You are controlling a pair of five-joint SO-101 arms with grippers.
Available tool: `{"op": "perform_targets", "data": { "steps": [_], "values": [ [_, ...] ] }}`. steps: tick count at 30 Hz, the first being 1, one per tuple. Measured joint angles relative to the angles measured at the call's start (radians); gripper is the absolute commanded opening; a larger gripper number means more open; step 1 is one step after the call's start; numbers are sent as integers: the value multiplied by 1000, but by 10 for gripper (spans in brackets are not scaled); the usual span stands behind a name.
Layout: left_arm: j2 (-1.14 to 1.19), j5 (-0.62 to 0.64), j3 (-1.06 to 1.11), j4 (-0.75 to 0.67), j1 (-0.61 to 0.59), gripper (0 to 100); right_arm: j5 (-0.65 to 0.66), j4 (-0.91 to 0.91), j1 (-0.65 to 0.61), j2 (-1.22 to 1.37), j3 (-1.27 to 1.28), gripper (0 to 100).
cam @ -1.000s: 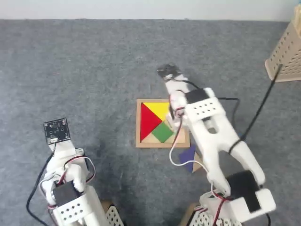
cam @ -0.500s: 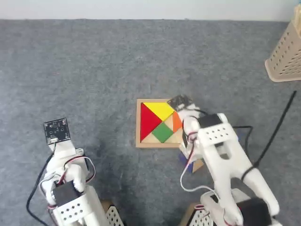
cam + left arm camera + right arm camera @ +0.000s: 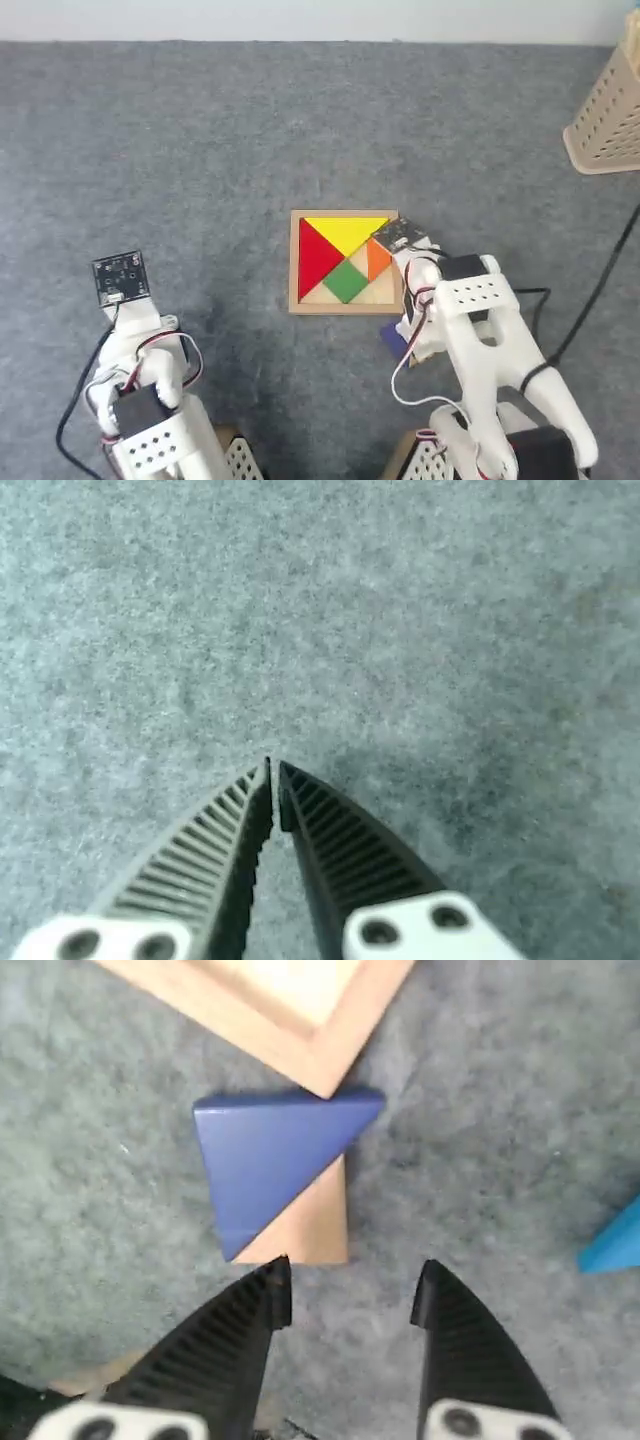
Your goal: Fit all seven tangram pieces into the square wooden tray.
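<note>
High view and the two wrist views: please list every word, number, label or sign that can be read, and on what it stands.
None can be read.
The small black board on the left arm's wrist carries tiny marks, too small to read.
The wooden tray, the coloured pieces in it and the blue triangle beside it bear no print.

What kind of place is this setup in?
Likely a robotics test bench: a left arm and right arm stand on a grey felt-like surface, with a wooden tangram tray laid out.
</note>
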Motion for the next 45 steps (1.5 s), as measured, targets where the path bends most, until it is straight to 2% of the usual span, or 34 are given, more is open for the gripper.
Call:
{"op": "perform_targets", "data": {
  "steps": [8, 15, 18, 33, 41, 45],
  "values": [
    [0, 0, 0, 0, 0, 13, -81, -120, -83, 147, -12, 196],
    [0, 0, 0, 0, 0, 13, -89, -121, -80, 180, -17, 43],
    [0, 0, 0, 0, 0, 13, -89, -123, -32, 181, -34, 13],
    [0, 0, 0, 0, 0, 13, -94, -95, 187, 241, -203, 9],
    [0, 0, 0, 0, -2, 13, -94, 25, 190, 252, -453, 9],
    [0, 0, 0, 0, 0, 13, -94, 104, 195, 252, -442, 45]
  ]
}}
